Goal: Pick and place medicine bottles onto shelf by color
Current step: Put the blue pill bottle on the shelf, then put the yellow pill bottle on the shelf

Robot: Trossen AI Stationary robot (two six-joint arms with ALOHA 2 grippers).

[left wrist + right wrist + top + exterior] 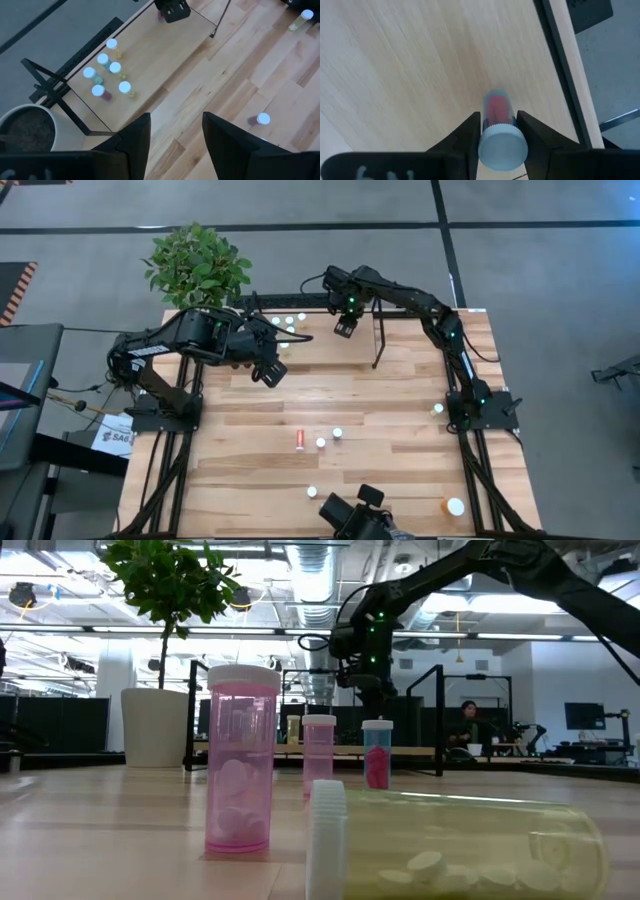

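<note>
- Upper centre of the high view: right pincer (pixel 497 131) clamps a small red white-capped plastic bottle (pixel 496 111) just under its cap, over the light-wood black-framed shelf (pixel 420 60).
- Light, rigid, slick; grip the body.
- Left pincer (pixel 175 135) gapes empty.

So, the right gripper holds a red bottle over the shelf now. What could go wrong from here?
1. The right gripper grips the red bottle only near its cap, so it may tip when released.
2. It hangs close to the shelf back rail; the bottle could fall off that edge.
3. The left gripper is open high above the placed bottles and might knock them if lowered.
</note>
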